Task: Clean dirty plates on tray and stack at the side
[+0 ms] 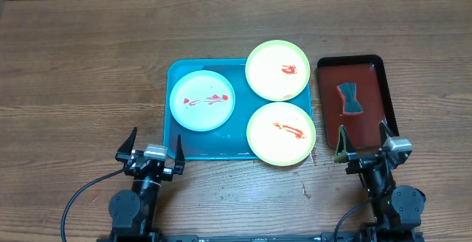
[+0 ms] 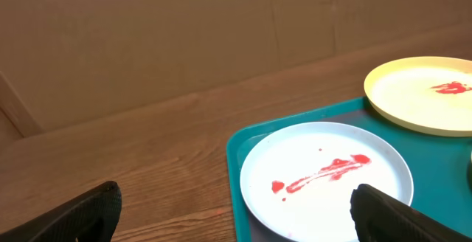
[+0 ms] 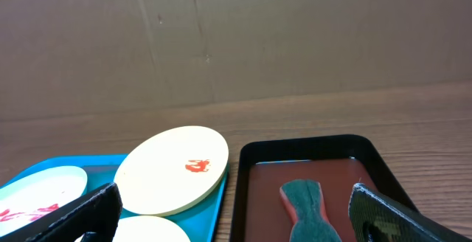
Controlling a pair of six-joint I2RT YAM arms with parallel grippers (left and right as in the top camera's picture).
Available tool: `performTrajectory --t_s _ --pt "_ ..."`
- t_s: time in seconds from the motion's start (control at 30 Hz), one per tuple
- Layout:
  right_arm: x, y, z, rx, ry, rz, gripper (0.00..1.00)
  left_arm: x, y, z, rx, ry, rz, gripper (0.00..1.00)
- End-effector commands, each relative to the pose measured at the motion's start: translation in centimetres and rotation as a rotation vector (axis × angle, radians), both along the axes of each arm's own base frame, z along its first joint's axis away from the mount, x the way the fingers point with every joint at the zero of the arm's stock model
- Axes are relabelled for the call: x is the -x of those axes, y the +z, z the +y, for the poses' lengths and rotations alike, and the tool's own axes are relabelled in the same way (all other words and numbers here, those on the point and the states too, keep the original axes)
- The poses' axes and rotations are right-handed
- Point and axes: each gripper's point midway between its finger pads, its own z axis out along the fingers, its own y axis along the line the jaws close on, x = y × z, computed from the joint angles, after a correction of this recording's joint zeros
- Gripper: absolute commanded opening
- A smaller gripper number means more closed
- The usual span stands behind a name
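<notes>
A turquoise tray (image 1: pixel 179 76) holds three plates with red sauce smears. The pale blue plate (image 1: pixel 203 100) lies on its left; it also shows in the left wrist view (image 2: pixel 324 175). One yellow-green plate (image 1: pixel 277 70) sits at the back right, overhanging the rim, and shows in the right wrist view (image 3: pixel 173 170). The other yellow-green plate (image 1: pixel 281 133) sits at the front right. My left gripper (image 1: pixel 153 153) is open and empty at the tray's front left corner. My right gripper (image 1: pixel 365 150) is open and empty at the near end of the dark tray.
A dark red-brown tray with black rim (image 1: pixel 372 72) stands right of the turquoise tray and holds a teal-and-red sponge (image 1: pixel 350 98), also in the right wrist view (image 3: pixel 310 206). Small red specks (image 1: pixel 306 190) lie on the wooden table. A cardboard wall stands behind.
</notes>
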Motion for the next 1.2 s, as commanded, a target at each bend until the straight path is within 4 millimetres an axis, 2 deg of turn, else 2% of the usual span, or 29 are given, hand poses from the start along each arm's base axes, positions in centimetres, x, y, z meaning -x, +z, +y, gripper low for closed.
performTrajectory --t_s 0.0,1.1,1.17 --pt "-0.01 -0.11 -0.06 -0.007 -0.005 -0.006 1.00 0.02 0.02 0.24 -0.005 0.011 -0.006 1.00" --pt "-0.01 -0.11 -0.06 -0.007 -0.005 -0.006 1.00 0.02 0.03 0.23 -0.006 0.011 -0.006 1.00" --pt "-0.01 -0.06 -0.06 -0.007 -0.005 -0.008 1.00 -0.02 0.50 0.31 -0.052 0.012 -0.030 1.00"
